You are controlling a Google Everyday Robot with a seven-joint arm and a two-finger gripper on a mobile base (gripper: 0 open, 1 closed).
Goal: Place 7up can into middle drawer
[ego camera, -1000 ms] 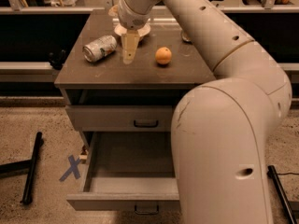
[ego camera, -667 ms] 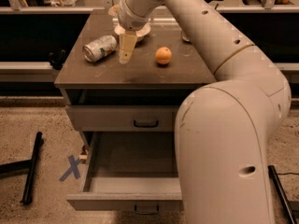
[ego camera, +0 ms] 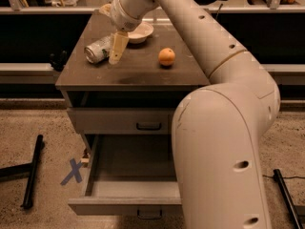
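The 7up can [ego camera: 96, 50] is a dented silvery can lying on its side at the left of the dark cabinet top [ego camera: 138, 73]. My gripper [ego camera: 116, 56] hangs just to the right of the can, fingers pointing down, close to or touching it. The middle drawer [ego camera: 97, 151] is pulled out below, a wide grey tray with tall walls and a dark handle [ego camera: 148, 214] on its front panel. Its right part is hidden behind my arm.
An orange [ego camera: 167, 57] sits right of centre on the cabinet top. A white bowl [ego camera: 139, 31] stands at the back. The top drawer [ego camera: 148, 126] is partly open. A blue X mark [ego camera: 72, 171] and a black bar [ego camera: 32, 176] lie on the floor at left.
The gripper has moved left along the cabinet top, from a little right of the can to right beside it. The can, orange and drawer have not moved.
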